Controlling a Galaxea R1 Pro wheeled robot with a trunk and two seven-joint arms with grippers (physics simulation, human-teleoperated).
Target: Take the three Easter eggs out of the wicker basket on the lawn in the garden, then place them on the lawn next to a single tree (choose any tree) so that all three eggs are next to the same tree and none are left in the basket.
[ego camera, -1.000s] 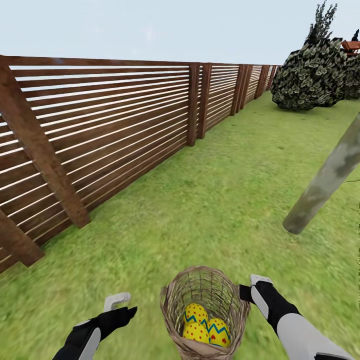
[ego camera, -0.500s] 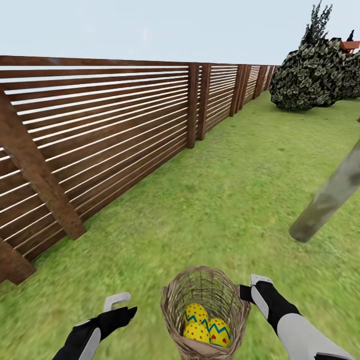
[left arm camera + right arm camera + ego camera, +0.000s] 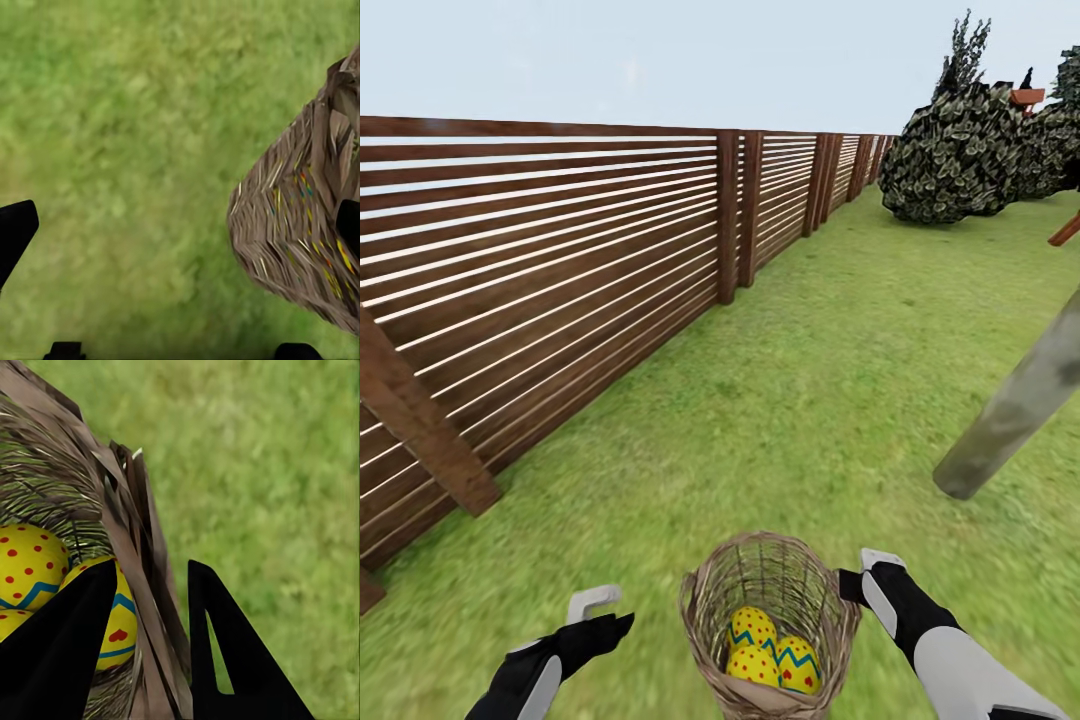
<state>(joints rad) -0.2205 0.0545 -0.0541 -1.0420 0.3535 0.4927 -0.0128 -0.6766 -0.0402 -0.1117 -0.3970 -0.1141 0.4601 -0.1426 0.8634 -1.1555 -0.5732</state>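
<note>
Fence [image 3: 540, 270] slid leftward (camera turned), wicker basket [image 3: 705, 600] unchanged in right pincer [image 3: 161, 607].

Bright, even, shadowless daylight; soft blur on the lawn [image 3: 810, 400] nearby.

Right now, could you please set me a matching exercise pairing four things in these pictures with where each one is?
Things:
1. Easter eggs
2. right gripper
3. left gripper
4. tree trunk

Places:
A. leaning out of the lawn, ahead on the right
B. fingers astride the wicker basket rim
C. inside the wicker basket
D. over grass, left of the basket, holding nothing

Pairs: 1-C, 2-B, 3-D, 4-A
</note>
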